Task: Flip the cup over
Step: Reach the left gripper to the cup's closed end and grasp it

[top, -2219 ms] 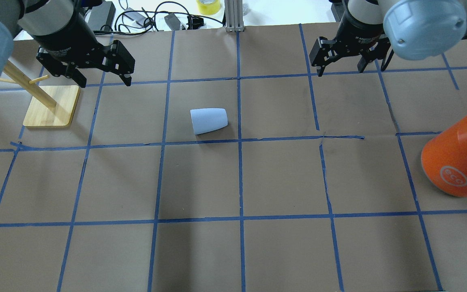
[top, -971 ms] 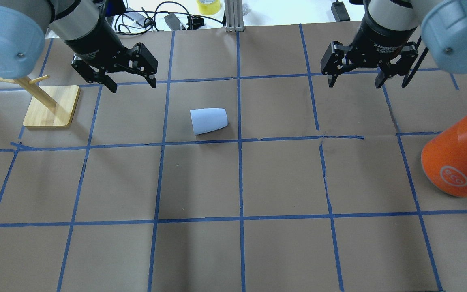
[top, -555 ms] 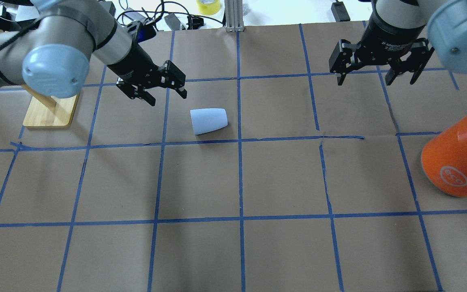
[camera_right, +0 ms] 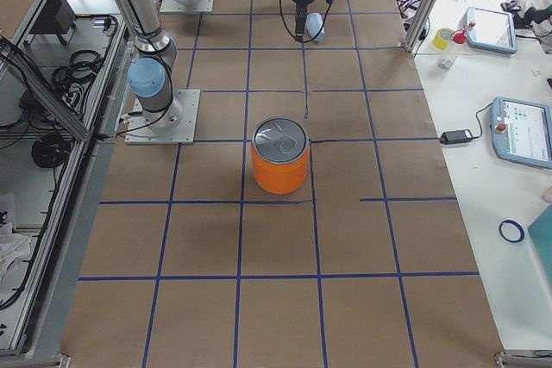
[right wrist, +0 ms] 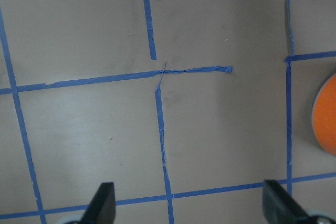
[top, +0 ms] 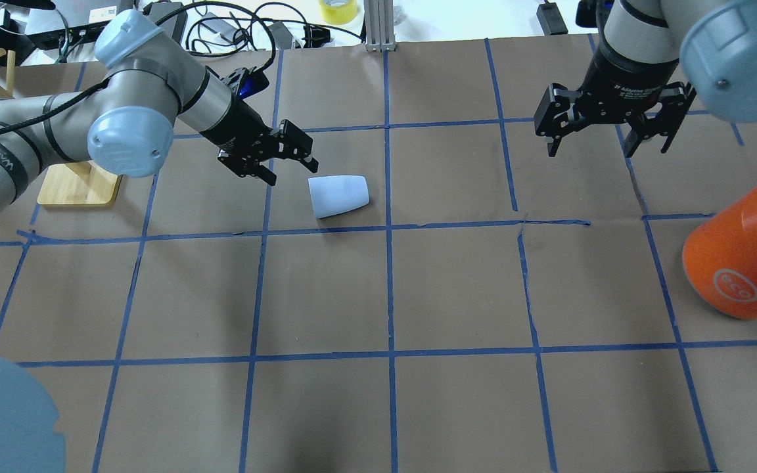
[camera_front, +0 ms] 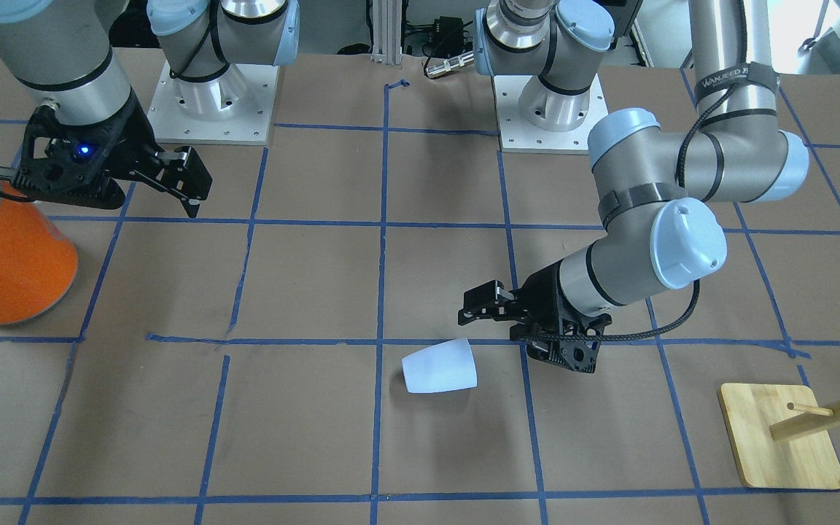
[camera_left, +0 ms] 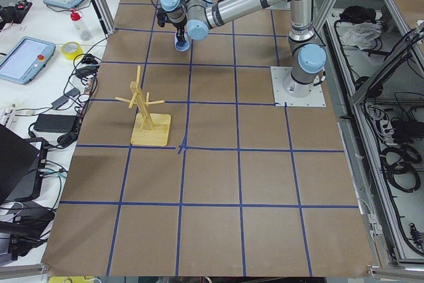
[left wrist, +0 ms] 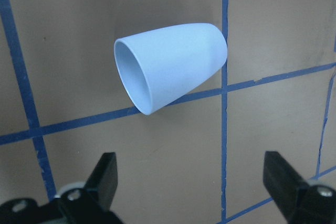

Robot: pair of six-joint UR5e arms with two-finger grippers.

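Pale blue cup (top: 339, 196) lies sideways mid-counter; the left pincer (top: 292, 169), spread wide beside its rim, could nudge it rolling before closing.

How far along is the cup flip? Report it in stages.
Done: nothing; the cup lies on its side. In hand: the open left gripper hovers beside its rim, not touching. Left: grasp it and flip it. The right gripper is open, away near the orange can.
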